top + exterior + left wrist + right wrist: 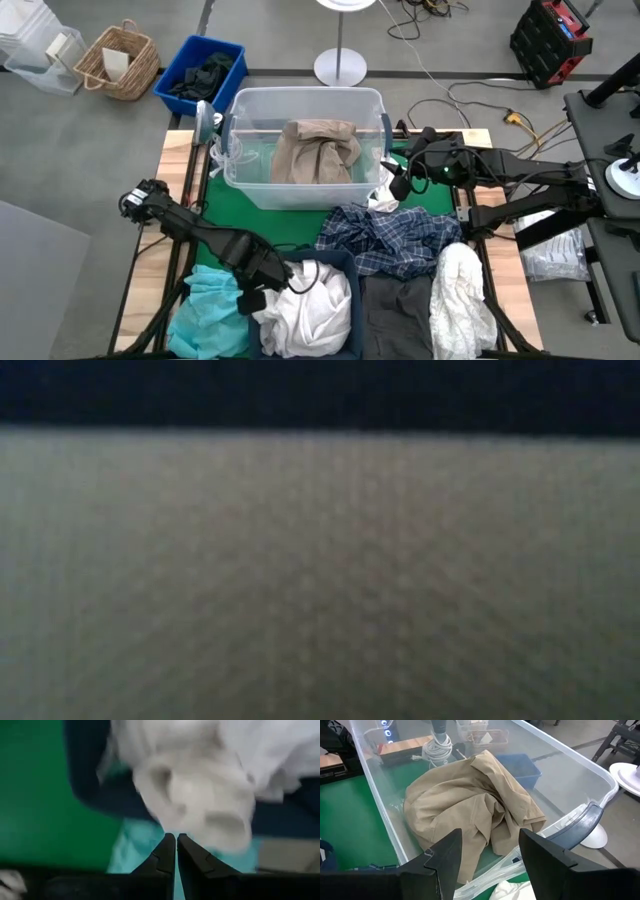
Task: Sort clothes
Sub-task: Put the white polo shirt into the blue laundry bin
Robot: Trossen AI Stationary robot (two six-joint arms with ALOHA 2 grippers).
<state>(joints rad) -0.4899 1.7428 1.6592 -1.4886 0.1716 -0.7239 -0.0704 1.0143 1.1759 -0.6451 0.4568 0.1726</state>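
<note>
Closest to my low camera is a blurred stretch of greyish fabric, pressed so near that I can make out nothing else there. From above, I have the left tool (pixel 288 283) down at the near side of the bench (pixel 180 150), its fingers pressed together with nothing between them, right over the white garment (pixel 310 310) piled in the navy bin (pixel 345 262). The teal garment (pixel 208 308) lies just left of that pile, on the green mat (pixel 300 225). My left wrist camera shows the closed fingers (pixel 167 852) with white cloth (pixel 200 800) and a bit of teal beyond them.

The right tool (pixel 393 190) hovers at the right-hand near corner of the clear tub (pixel 300 100), jaws standing apart and empty. Past its fingers (pixel 447 852) I see the beige garment (pixel 475 805) crumpled inside the tub (it is alone in there). The plaid shirt (pixel 395 240) sprawls between tub and bin, with a dark grey garment (pixel 395 315) and another white one (pixel 462 290) near the front edge.
</note>
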